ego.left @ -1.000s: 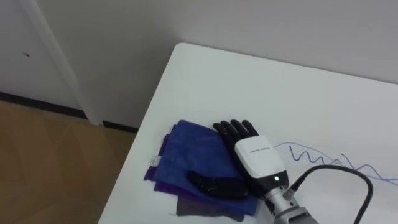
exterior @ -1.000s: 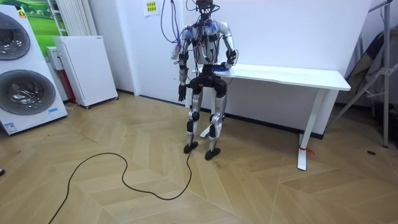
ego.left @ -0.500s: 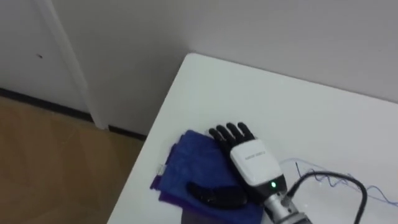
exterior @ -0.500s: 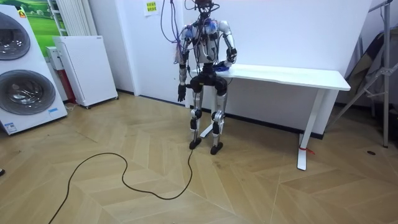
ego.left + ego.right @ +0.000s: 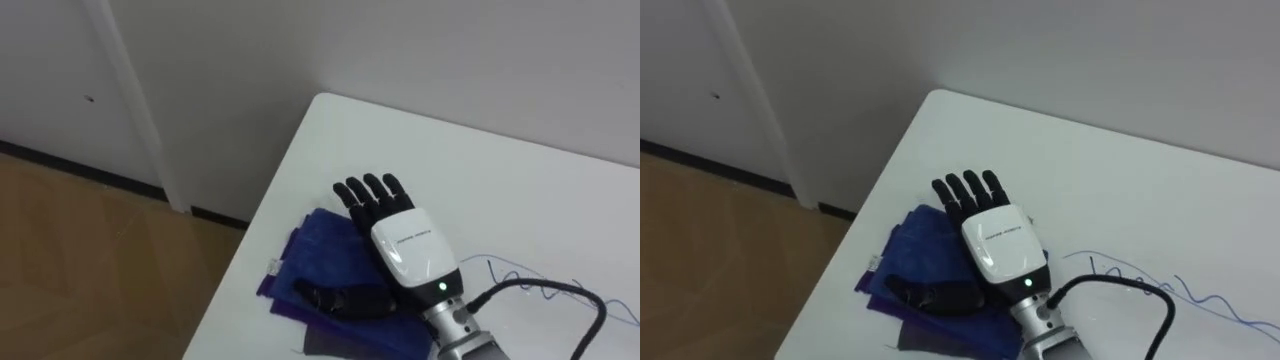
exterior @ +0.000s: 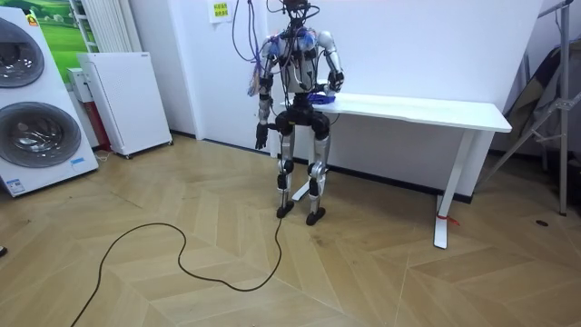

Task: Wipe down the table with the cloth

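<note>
Home-like test room — stacked front-loading washers (image 6: 36, 136) at room view's left, small white fridge-like appliance (image 6: 127, 102) beside them, herringbone wood floor (image 6: 182, 282), long white table (image 6: 436, 111) against plain white wall (image 6: 427, 45).

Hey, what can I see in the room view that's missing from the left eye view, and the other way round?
Room view: the washer, white cabinet and left robot hand hanging by the robot's side. Left eye view: blue scribbles on the table. Both: the right robot hand just above the blue cloth at the table's corner.
</note>
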Motion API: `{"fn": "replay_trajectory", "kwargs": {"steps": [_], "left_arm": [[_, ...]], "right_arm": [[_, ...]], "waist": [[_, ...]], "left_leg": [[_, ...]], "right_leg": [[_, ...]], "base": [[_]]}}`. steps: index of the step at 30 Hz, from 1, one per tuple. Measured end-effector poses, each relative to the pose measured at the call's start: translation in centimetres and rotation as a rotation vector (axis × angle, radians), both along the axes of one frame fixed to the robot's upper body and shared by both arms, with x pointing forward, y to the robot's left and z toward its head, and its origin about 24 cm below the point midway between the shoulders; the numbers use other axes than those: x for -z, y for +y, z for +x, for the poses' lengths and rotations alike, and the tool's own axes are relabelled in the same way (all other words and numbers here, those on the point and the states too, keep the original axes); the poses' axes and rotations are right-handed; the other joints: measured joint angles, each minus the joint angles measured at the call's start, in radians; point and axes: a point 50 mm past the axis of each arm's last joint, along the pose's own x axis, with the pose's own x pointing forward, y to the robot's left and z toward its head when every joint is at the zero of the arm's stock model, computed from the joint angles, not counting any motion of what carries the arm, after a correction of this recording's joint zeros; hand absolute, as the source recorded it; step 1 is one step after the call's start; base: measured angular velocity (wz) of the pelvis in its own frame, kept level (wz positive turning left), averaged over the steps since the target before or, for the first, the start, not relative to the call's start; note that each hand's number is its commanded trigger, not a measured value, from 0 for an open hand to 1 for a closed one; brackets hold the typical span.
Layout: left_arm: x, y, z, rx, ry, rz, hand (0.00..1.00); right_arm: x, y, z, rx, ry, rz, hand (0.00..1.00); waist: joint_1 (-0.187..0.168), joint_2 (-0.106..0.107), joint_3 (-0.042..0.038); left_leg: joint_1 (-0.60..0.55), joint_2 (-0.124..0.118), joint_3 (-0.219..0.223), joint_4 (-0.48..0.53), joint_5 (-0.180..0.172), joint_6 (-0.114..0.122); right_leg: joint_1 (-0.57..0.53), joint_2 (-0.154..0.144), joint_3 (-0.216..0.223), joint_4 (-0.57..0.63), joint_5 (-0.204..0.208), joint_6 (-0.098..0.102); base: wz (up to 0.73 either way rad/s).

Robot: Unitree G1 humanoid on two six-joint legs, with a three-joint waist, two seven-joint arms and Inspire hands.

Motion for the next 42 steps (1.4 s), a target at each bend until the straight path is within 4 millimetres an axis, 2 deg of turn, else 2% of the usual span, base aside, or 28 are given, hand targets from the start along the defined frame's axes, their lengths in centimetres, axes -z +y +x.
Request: {"fn": "replay_trajectory", "kwargs": {"steps": [9, 15, 31, 42], "left_arm": [[0.1, -0.6, 0.8, 0.035, -0.005, -0.026, 0.00], [0.3, -0.8, 0.5, 0.033, 0.021, -0.053, 0.00], [0.3, -1.0, 1.1, 0.039, 0.017, -0.070, 0.00], [0.3, -0.9, 1.1, 0.033, 0.026, -0.065, 0.00]], "right_arm": [[-0.1, -0.1, -0.1, -0.012, -0.003, 0.000, 0.00], [-1.2, 0.7, -0.9, -0.067, -0.028, 0.035, 0.00], [2.0, 0.6, -4.0, -0.062, 0.187, 0.000, 0.00], [2.4, 0.6, -4.2, -0.036, 0.223, 0.022, 0.00]], "waist": [[0.001, 0.000, 0.0021], [0.000, 0.003, 0.0035], [-0.003, 0.001, 0.0045], [-0.005, -0.001, 0.0027]], "left_leg": [[0.019, 0.002, 0.014, -0.023, -0.005, 0.005], [0.018, 0.001, 0.016, -0.022, -0.007, 0.006], [0.007, 0.001, 0.027, -0.024, -0.008, 0.008], [0.006, 0.001, 0.027, -0.024, -0.009, 0.008]], "right_leg": [[0.007, 0.001, 0.003, -0.002, -0.002, 0.003], [0.007, 0.001, 0.005, -0.002, -0.003, 0.004], [-0.008, -0.001, 0.004, -0.004, -0.003, 0.005], [-0.008, -0.001, 0.003, -0.004, -0.003, 0.006]], "base": [[-0.04], [0.00], [0.00], [0.00]]}}
